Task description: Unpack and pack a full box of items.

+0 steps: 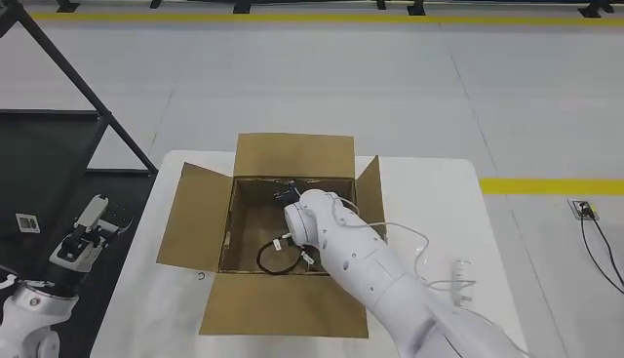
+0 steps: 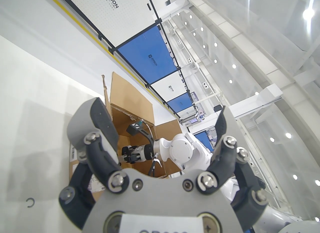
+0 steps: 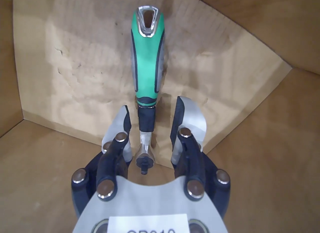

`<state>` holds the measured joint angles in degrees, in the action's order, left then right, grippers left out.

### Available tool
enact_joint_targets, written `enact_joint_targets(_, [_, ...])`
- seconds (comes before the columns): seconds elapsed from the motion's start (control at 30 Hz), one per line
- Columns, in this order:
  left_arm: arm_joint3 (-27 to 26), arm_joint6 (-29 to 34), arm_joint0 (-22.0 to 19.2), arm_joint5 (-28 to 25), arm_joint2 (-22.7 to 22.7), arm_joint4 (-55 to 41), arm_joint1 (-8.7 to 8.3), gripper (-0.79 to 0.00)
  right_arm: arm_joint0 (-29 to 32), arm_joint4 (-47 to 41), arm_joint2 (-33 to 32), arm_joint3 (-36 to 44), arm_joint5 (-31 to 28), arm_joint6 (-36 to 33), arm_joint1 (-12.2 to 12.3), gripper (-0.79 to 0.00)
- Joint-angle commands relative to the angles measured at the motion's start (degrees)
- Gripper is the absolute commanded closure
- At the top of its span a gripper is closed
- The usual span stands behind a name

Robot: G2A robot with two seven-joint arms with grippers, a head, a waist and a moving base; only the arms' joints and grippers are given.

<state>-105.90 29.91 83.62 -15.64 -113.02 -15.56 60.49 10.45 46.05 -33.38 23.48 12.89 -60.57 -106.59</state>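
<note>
An open cardboard box [image 1: 292, 155] stands on the white table [image 1: 439, 192], flaps folded out. My right arm goes down into it. In the right wrist view a ratchet wrench [image 3: 146, 56] with a green handle lies on the box floor [image 3: 75, 56], its metal head pointing back toward the wrist. My right gripper [image 3: 152, 110] is open and straddles the wrench's black collar, with a gap on both sides. A black cable loop [image 1: 276, 258] lies in the box near its front wall. My left gripper [image 1: 93, 223] is open and holds nothing, off the table's left edge.
A small metal ring [image 1: 200, 277] lies on the table left of the box. A clear plastic piece [image 1: 460, 272] rests on the table to the right. The left wrist view shows the box [image 2: 130, 98] from the side with the other arm's gripper [image 2: 130, 156] inside.
</note>
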Motion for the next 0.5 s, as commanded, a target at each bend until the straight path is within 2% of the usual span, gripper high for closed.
enact_joint_targets(0.0, [0.0,0.0,0.0,0.0,0.0,0.0,0.0,-0.785,-0.19,-0.15,-0.07,-1.3,-0.44,0.35,-0.36,-0.376])
enact_joint_targets(0.47, [0.0,0.0,0.0,0.0,0.0,0.0,0.0,-0.785,-0.69,-0.26,-0.04,-6.43,-1.91,1.87,-2.98,-0.332])
